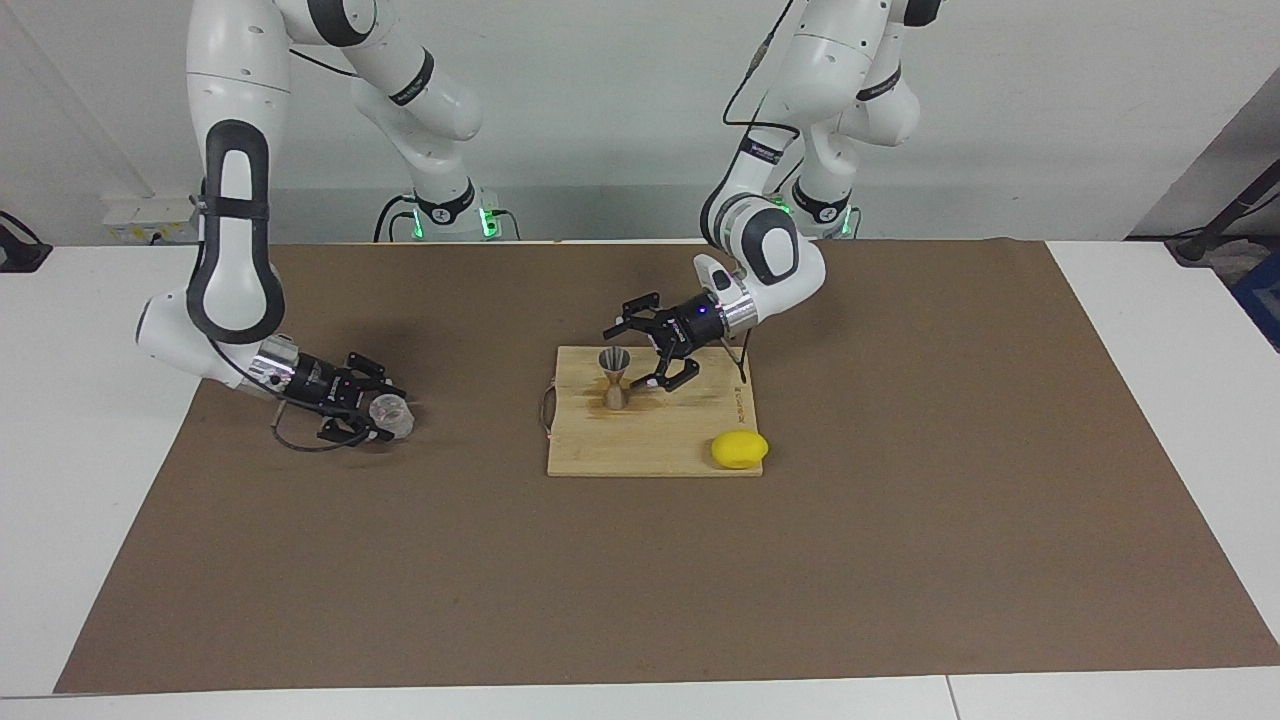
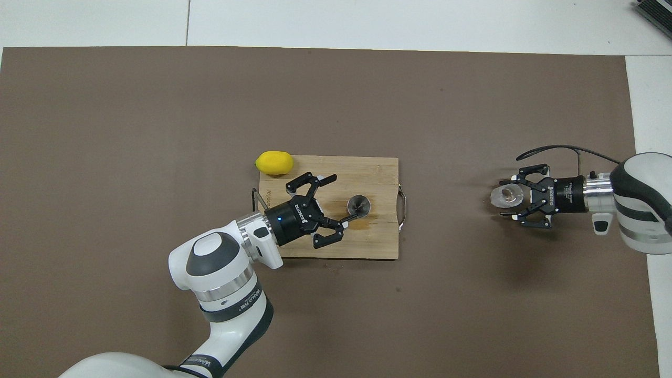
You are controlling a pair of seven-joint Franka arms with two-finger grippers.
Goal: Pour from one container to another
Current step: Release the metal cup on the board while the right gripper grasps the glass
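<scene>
The clear ribbed tumbler [image 1: 396,414] [image 2: 506,195] stands on the brown mat toward the right arm's end of the table. My right gripper [image 1: 384,411] [image 2: 509,197] is low at the mat and open, with one finger close on each side of the tumbler. The silver hourglass jigger [image 1: 614,380] [image 2: 359,206] stands upright on the wooden cutting board [image 1: 650,440] [image 2: 378,173]. My left gripper [image 1: 630,358] [image 2: 342,197] is open and holds nothing. It hangs just beside the jigger, on the side toward the left arm's end.
A yellow lemon [image 1: 740,449] [image 2: 274,163] lies at the board's corner farthest from the robots, toward the left arm's end. A thin black bent rod [image 1: 740,365] [image 2: 261,197] is fixed to the left wrist. A brown mat [image 1: 900,520] covers the table.
</scene>
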